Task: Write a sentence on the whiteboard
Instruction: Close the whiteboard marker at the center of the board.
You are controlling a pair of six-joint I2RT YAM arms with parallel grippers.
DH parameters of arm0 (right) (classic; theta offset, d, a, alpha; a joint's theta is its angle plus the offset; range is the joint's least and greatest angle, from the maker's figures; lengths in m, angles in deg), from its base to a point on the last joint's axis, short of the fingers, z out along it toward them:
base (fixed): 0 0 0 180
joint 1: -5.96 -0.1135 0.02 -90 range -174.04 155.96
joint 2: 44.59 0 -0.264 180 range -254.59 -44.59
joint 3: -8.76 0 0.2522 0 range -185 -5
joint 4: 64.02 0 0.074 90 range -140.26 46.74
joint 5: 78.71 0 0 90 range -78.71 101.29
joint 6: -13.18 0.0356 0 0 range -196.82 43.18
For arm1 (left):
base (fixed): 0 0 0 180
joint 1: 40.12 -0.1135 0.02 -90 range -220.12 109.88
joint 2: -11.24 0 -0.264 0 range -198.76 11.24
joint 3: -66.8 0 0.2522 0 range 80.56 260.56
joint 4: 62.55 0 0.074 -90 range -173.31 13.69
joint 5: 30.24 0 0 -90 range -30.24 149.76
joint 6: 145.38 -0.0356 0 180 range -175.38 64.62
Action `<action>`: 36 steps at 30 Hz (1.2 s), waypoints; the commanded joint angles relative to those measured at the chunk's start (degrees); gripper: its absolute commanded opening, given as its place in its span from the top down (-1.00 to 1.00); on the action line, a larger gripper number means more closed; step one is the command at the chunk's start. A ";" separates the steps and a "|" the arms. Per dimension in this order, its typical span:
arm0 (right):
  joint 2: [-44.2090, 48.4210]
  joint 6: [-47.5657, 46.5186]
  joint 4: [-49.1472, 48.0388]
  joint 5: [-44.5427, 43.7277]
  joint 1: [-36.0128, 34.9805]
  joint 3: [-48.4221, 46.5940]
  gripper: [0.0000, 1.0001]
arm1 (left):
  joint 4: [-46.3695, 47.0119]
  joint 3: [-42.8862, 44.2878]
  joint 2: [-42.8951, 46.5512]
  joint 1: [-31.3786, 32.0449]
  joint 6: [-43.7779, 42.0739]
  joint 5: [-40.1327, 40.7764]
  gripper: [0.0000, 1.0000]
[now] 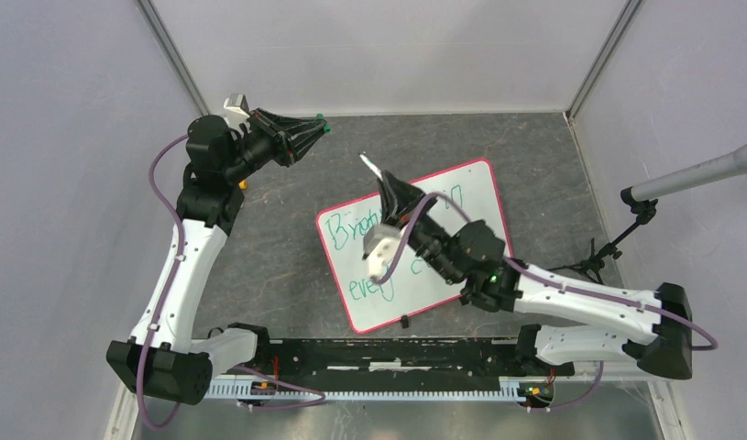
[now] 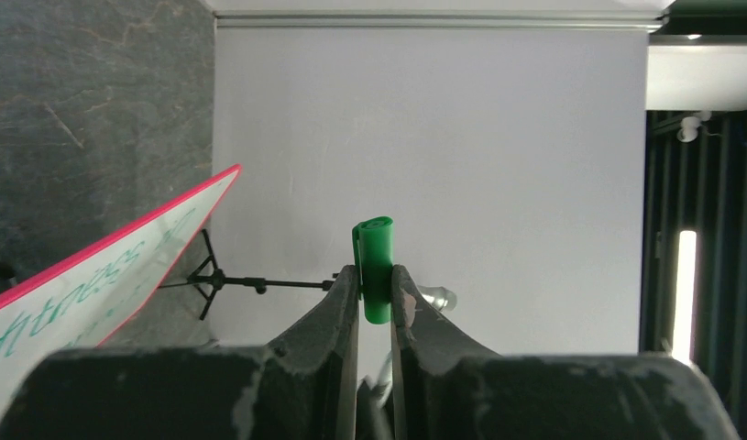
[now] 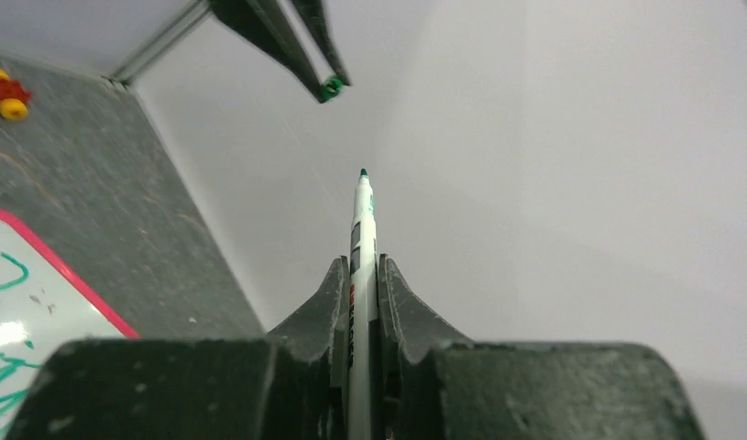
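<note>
From above, the whiteboard (image 1: 470,192) lies tilted at centre frame on the dark, stone-patterned surface (image 1: 278,238). The right arm partly hides the green sentence (image 1: 351,227). Grey walls enclose the cell, and a microphone stand (image 1: 699,174) enters at right. The left end effector (image 1: 316,126), upper left, is clenched on a green cap (image 1: 323,120). The right end effector (image 1: 385,183) grasps the marker (image 1: 368,163) above the board. In the left wrist view the cap stands pinched at centre, with the board's rim at lower left. In the right wrist view the marker tip points up-frame and the cap sits apart, slightly left of its line. Capping looks like the step: align both axes first, then push straight.
</note>
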 commanded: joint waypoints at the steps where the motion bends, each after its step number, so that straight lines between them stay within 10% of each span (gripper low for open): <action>1: -3.79 -22.63 -22.44 -8.26 -4.49 2.03 1.00 | 5.48 -0.79 2.14 -0.36 3.94 -0.56 0.95; 36: -14.73 -30.50 -19.94 -18.24 -10.75 -4.47 1.00 | 7.02 -6.02 5.36 6.78 -5.85 -0.50 0.95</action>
